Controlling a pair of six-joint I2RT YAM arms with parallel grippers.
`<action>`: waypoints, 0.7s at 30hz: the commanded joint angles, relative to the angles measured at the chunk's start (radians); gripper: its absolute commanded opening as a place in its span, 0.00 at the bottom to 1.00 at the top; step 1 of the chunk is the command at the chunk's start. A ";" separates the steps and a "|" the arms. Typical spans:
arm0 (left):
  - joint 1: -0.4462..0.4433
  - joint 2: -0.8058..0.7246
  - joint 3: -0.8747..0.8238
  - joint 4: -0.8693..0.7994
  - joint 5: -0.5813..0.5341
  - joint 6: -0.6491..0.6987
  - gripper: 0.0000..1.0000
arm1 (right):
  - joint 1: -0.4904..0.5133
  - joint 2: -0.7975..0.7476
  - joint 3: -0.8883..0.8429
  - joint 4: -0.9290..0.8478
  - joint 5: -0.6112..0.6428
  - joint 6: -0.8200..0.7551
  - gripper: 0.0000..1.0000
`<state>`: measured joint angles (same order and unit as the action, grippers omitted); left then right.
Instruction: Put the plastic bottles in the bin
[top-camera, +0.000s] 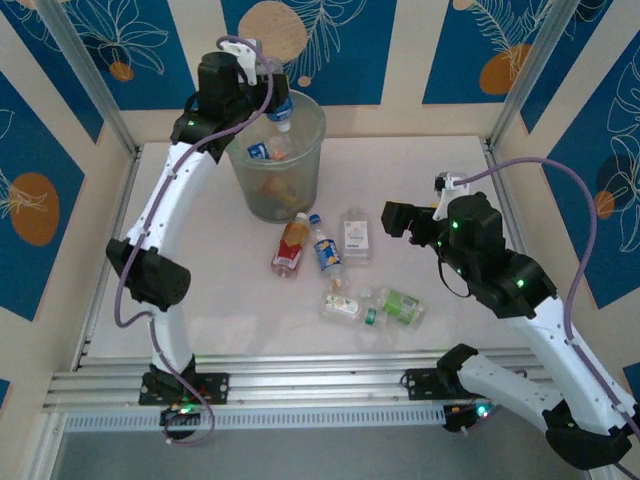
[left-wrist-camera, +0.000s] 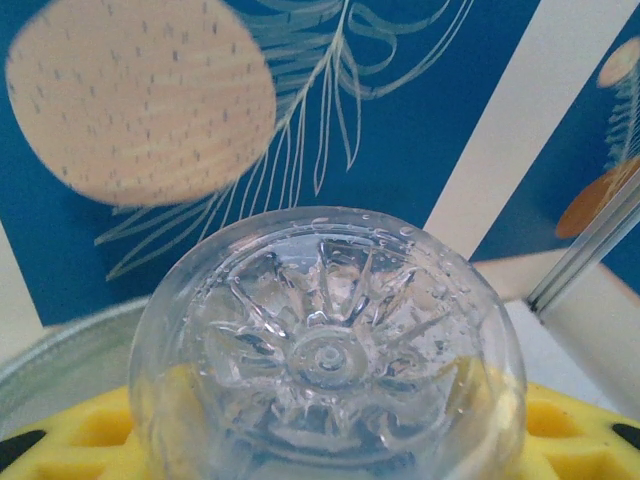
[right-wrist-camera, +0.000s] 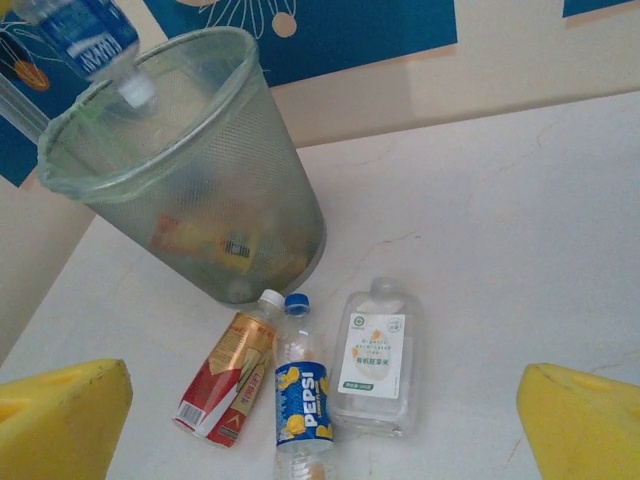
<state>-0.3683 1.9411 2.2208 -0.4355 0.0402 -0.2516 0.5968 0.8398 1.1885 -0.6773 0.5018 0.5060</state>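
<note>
The blue-labelled bottle hangs cap-down over the bin at far left, and I have it clamped in my left gripper. Five loose bottles lie on the table nearer me. My right gripper hovers wide open to their right.

Left arm far forward, left fingers gripping; right fingers wide apart.

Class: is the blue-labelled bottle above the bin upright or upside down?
Upside down: the blue-labelled clear plastic bottle points its white cap down toward the translucent grey-green round bin.
</note>
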 joint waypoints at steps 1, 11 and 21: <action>0.006 0.031 0.035 -0.044 -0.019 0.020 0.36 | -0.005 -0.006 -0.019 -0.014 0.009 0.026 0.99; -0.003 0.064 -0.058 -0.091 -0.027 0.022 0.36 | -0.012 -0.002 -0.031 -0.009 -0.006 0.024 0.99; -0.016 0.010 -0.286 -0.063 -0.205 0.107 0.35 | -0.016 -0.006 -0.040 0.020 -0.009 0.019 0.99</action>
<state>-0.3779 2.0056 1.9923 -0.4698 -0.0853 -0.1902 0.5865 0.8452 1.1599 -0.6899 0.4961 0.5167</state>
